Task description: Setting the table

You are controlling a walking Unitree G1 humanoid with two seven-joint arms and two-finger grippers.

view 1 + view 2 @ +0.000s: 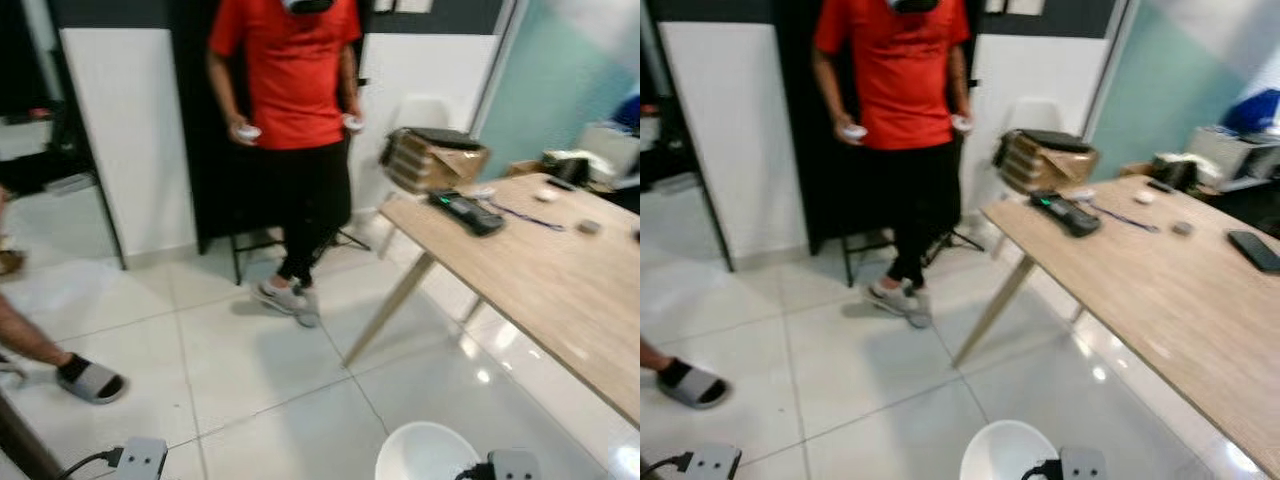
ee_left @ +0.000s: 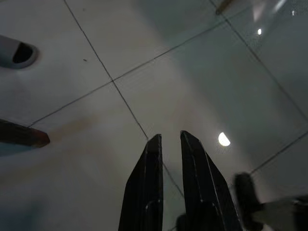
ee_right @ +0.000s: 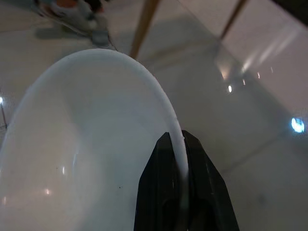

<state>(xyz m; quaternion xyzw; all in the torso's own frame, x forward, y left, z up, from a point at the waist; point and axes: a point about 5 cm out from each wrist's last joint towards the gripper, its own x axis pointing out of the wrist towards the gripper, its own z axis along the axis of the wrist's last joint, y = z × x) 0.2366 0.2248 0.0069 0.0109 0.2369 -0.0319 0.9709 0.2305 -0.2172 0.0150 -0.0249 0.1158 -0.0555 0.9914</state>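
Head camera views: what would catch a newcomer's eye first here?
The person in a red shirt standing straight ahead on the tiled floor, holding a small controller in each hand. Next, the white bowl low in front of the robot, its rim pinched by the right hand. A long wooden table runs along the right.

Person in red shirt (image 1: 290,70) stands on white tiled floor (image 1: 250,370). Sandalled foot (image 1: 90,380) at left. Cardboard box (image 1: 432,160) beyond black handset (image 1: 466,211).
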